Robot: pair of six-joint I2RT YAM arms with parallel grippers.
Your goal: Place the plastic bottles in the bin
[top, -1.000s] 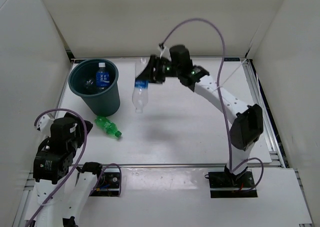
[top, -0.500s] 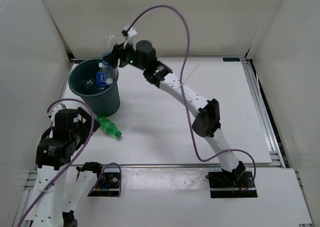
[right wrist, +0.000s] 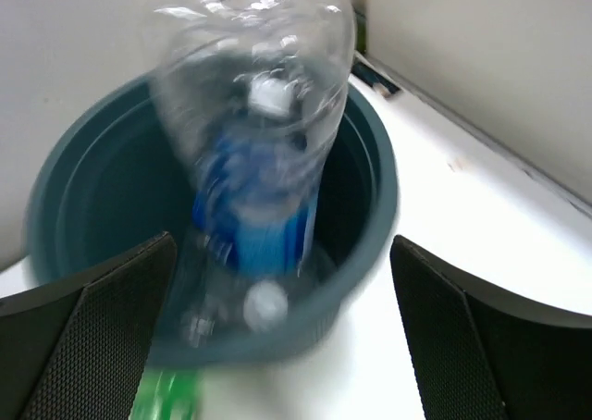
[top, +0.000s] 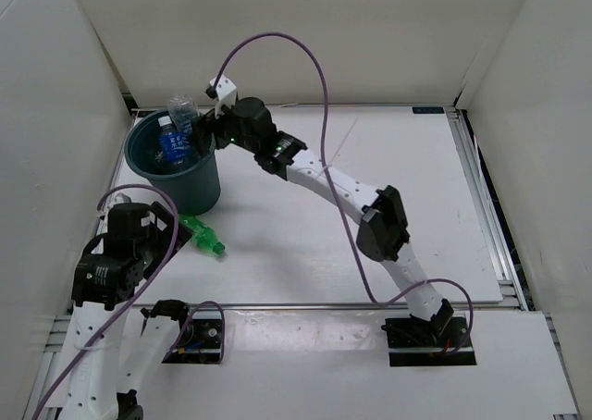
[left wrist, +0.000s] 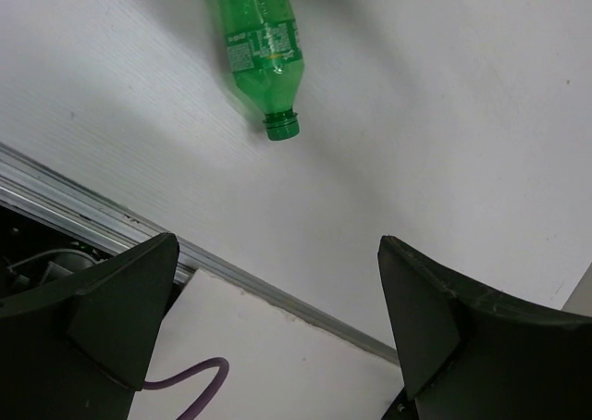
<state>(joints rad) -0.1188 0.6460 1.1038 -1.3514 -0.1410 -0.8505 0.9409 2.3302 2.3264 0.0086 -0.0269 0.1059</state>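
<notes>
The bin (top: 185, 181), a dark teal bucket, stands at the table's back left. A clear bottle with a blue label (top: 175, 130) sits in its mouth, base sticking above the rim. In the right wrist view that bottle (right wrist: 257, 133) is blurred and touches neither finger, over the bin (right wrist: 375, 207). My right gripper (top: 205, 129) hangs open just right of the rim, and its wrist view shows the right gripper (right wrist: 282, 253) with jaws wide apart. A green bottle (top: 200, 234) lies on the table in front of the bin. My left gripper (top: 166, 228) is open beside the green bottle (left wrist: 264, 55). The left gripper (left wrist: 277, 281) holds nothing.
White walls close in the table on the left, back and right. The table's metal front edge (left wrist: 111, 226) runs under my left gripper. A purple cable (top: 277, 45) arcs above the right arm. The green bottle's end shows below the bin's rim (right wrist: 166, 397).
My right arm swung left from mid-table to the bin, carrying the clear bottle. Its jaws have opened and the bottle has left them. The left arm shifted slightly towards the green bottle.
</notes>
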